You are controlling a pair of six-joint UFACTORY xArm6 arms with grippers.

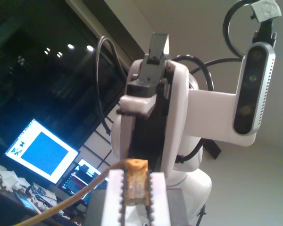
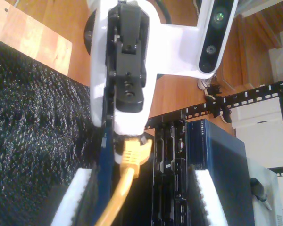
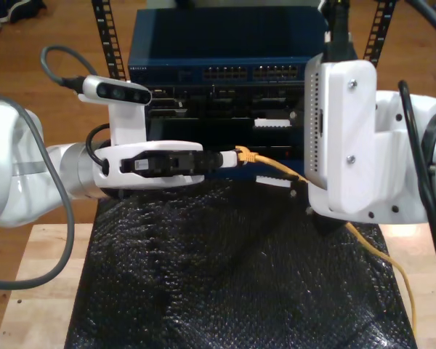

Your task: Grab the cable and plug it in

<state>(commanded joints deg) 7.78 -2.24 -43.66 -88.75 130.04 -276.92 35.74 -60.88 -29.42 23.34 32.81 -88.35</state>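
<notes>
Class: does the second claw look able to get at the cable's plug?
Probably yes: my second claw is open and faces the plug, though my first claw is clamped on it.

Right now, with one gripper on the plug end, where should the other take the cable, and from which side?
Take the bare yellow run of the cable just behind its boot, probably from the exterior view's right. My first gripper is clamped on the boot, and the run leaves it free there, in front of my open second gripper.
</notes>
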